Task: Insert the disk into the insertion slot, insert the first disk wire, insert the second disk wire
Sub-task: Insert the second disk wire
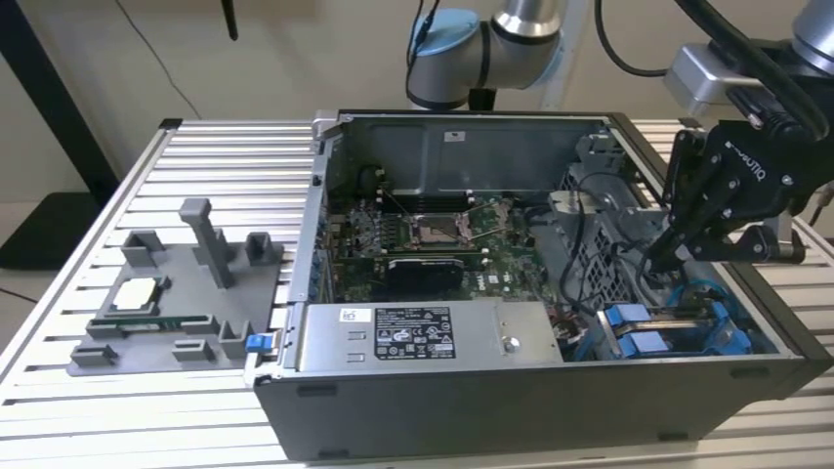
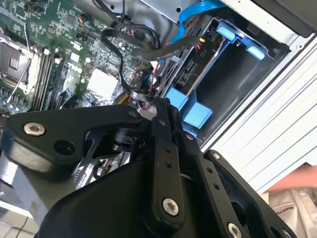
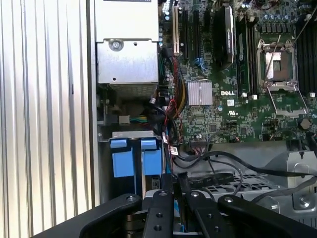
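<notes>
My black gripper (image 1: 658,262) hangs inside the open computer case, over the grey metal drive cage (image 1: 593,234) at the exterior view's right. Its fingers (image 3: 163,208) stand close together, shut on the end of a black disk wire (image 3: 181,179) that runs off across the cage top (image 3: 237,191). Two blue carrier fronts (image 3: 122,161) (image 3: 151,161) sit side by side in the cage, just beyond the fingertips (image 2: 161,106). I cannot tell which of them belongs to the disk; its silver body is hidden. The insertion slot's mouth is covered by these fronts (image 1: 626,318).
A green motherboard (image 1: 431,234) fills the case floor, with a labelled power supply (image 1: 431,332) at the front. Loose black wires (image 2: 143,42) and blue flat cables (image 1: 704,288) crowd the cage. A grey fixture (image 1: 183,293) holding parts stands on the ribbed table (image 1: 78,410).
</notes>
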{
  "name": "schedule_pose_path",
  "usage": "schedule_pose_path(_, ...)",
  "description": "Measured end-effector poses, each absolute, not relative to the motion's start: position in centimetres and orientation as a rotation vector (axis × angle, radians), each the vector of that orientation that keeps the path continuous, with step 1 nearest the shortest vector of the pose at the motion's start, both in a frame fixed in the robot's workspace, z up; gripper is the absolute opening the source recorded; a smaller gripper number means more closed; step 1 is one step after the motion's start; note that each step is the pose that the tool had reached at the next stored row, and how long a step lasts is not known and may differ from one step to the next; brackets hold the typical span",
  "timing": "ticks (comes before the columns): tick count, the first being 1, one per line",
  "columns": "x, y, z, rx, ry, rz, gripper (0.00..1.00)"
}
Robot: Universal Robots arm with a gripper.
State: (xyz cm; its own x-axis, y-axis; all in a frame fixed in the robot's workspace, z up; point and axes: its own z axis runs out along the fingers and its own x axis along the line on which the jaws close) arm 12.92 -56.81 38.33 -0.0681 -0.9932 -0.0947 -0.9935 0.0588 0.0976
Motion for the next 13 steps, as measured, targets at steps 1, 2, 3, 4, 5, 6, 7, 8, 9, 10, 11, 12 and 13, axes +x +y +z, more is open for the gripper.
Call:
schedule_pose_path(1, 12.92, -56.81, 38.33, -2.143, 2.284, 0.214, 0.0)
schedule_pose_path(2, 12.92, -56.81, 38.32, -2.143, 2.284, 0.214, 0.0)
schedule_pose_path(3, 12.92, -56.81, 38.31, -2.143, 2.284, 0.213, 0.0)
schedule_pose_path(4, 12.92, -56.81, 38.29, -2.143, 2.284, 0.213, 0.0)
schedule_pose_path(5, 12.92, -56.81, 38.26, -2.142, 2.284, 0.213, 0.0)
schedule_pose_path(6, 12.91, -56.81, 38.23, -2.142, 2.283, 0.212, 0.0)
schedule_pose_path(7, 12.91, -56.81, 38.2, -2.142, 2.283, 0.212, 0.0)
schedule_pose_path(8, 12.91, -56.81, 38.13, -2.142, 2.283, 0.212, 0.0)
schedule_pose_path(9, 12.91, -56.82, 38.02, -2.142, 2.283, 0.212, 0.0)
schedule_pose_path(10, 12.91, -56.82, 37.9, -2.142, 2.283, 0.211, 0.0)
schedule_pose_path(11, 12.9, -56.82, 37.79, -2.141, 2.282, 0.21, 0.0)
schedule_pose_path(12, 12.89, -56.82, 37.66, -2.141, 2.281, 0.207, 0.0)
schedule_pose_path(13, 12.88, -56.82, 37.55, -2.139, 2.28, 0.204, 0.0)
